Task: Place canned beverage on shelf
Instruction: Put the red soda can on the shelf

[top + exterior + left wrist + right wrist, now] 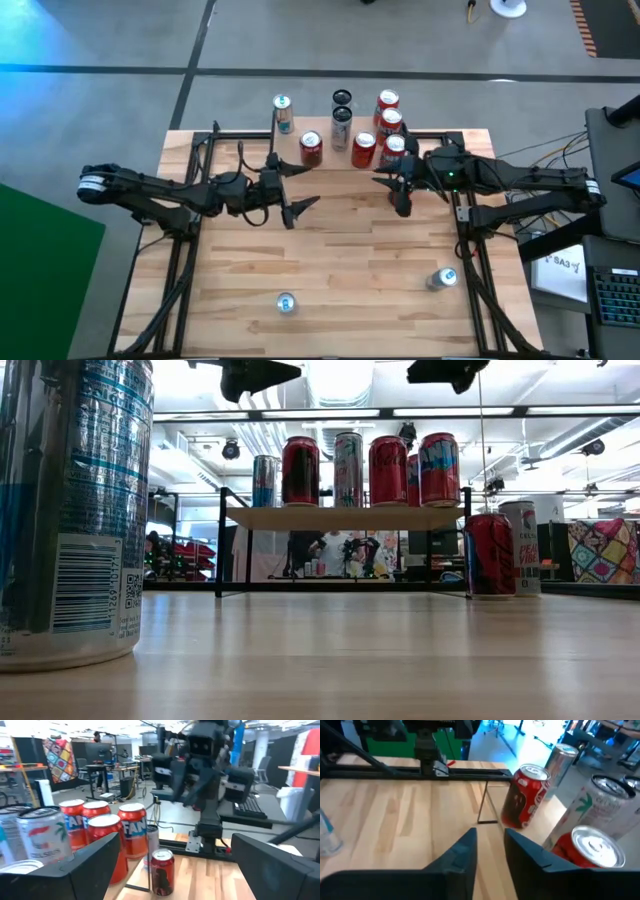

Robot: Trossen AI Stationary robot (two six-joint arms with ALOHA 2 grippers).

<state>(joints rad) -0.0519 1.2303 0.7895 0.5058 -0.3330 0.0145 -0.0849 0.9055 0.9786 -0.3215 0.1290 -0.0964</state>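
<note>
While both my end effectors hang empty near the shelf [340, 150] at upper centre of the high view, the next can has to come from the near tabletop [350, 260]. My left end effector [296, 192] is spread wide; my right end effector [392, 190] has its fingers close together around nothing. Two loose cans [287, 304] stand at the lower edge, one at lower centre, the other [441, 279] at lower right, well apart from the shelf. I judge the right arm suits the lower-right can: open, descend, grip mid-body, carry it upright. Several cans [388, 470] already crowd the shelf top, and a red can [311, 149] stands beside it, so I must aim for a gap and avoid clipping neighbours.
</note>
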